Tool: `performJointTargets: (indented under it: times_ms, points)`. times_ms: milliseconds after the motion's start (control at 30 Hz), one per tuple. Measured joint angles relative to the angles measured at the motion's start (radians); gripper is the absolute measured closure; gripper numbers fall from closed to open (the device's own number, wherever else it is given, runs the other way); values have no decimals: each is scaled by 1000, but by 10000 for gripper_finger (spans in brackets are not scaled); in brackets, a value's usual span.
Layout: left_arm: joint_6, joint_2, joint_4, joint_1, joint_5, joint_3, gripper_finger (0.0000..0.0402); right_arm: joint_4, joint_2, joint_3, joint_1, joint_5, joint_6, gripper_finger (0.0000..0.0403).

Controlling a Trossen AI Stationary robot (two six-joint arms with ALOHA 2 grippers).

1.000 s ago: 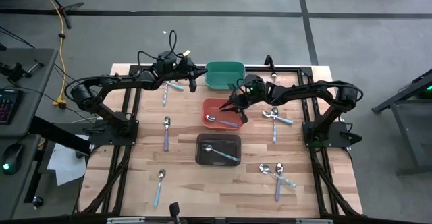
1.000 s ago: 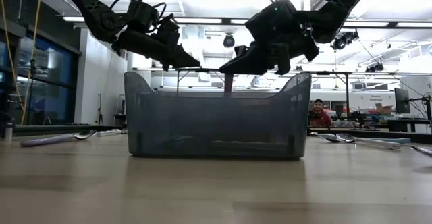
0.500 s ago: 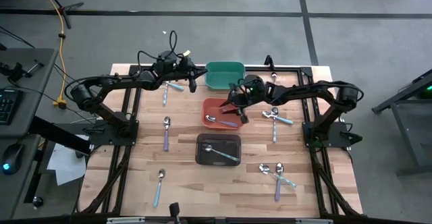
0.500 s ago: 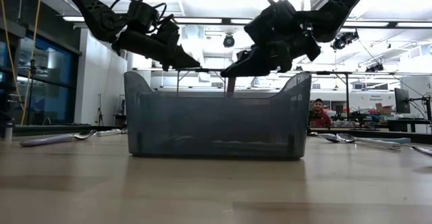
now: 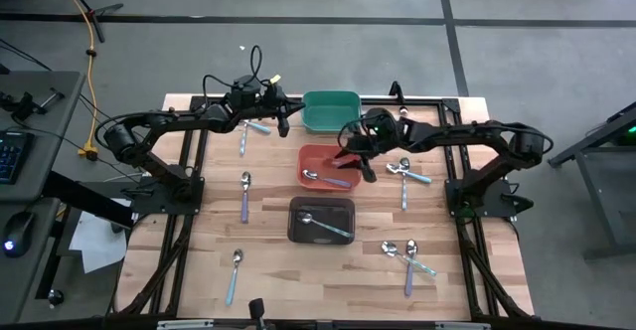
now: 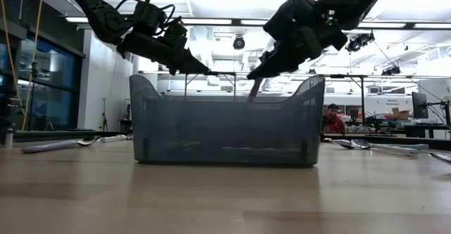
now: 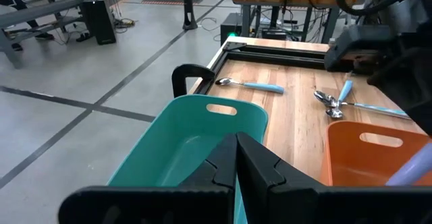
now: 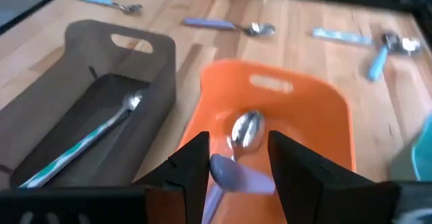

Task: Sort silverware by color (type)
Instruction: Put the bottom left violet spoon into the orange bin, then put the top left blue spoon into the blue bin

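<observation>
The right gripper [image 5: 362, 161] hangs over the right edge of the red-orange bin [image 5: 316, 155] with its fingers [image 8: 191, 160] spread apart and just letting go of a lavender-handled spoon. Another lavender-handled spoon [image 8: 236, 158] lies in that bin directly under the gap, bowl up, so by my reading this is the drop-off step under way.

The left gripper [image 5: 282, 121] waits with fingers pressed together and empty, at the left side of the green bin [image 5: 331, 112] at the far edge of the table [image 5: 268, 270].

The black bin [image 5: 298, 231], nearer than the red-orange one, holds a teal-handled spoon [image 5: 325, 225].

Loose silverware is scattered on the wood: a cluster to the right [image 5: 407, 174], a crossed pair at near right [image 5: 410, 258], and single spoons at left [image 5: 244, 197] and near left [image 5: 235, 272].

Next, the right arm likely needs to lift clear of the bin wall and reach for the closest spoon to its right.
</observation>
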Motion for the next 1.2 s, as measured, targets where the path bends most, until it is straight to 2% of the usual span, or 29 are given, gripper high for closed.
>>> performJointTargets:
  times_ms: [333,500,667,767,900,1000,1200]
  points:
    - [1,0,-1,0,-3,0,402,-124,-26,0,-8,116,98,287]
    - [0,0,-12,0,-4,1,402,-131,-41,0,-13,119,73,322]
    - [-48,0,-60,14,-3,2,402,-179,-91,0,-56,139,33,379]
    - [-52,0,-144,33,-5,12,402,-238,-141,0,-97,185,14,398]
    - [-53,0,-250,57,-23,28,401,-276,-198,0,-160,193,9,393]
    - [-58,0,-369,65,-128,48,397,-284,-221,0,-198,193,-11,399]
    - [55,0,-733,67,-302,103,372,-282,-222,0,-250,192,-63,401]
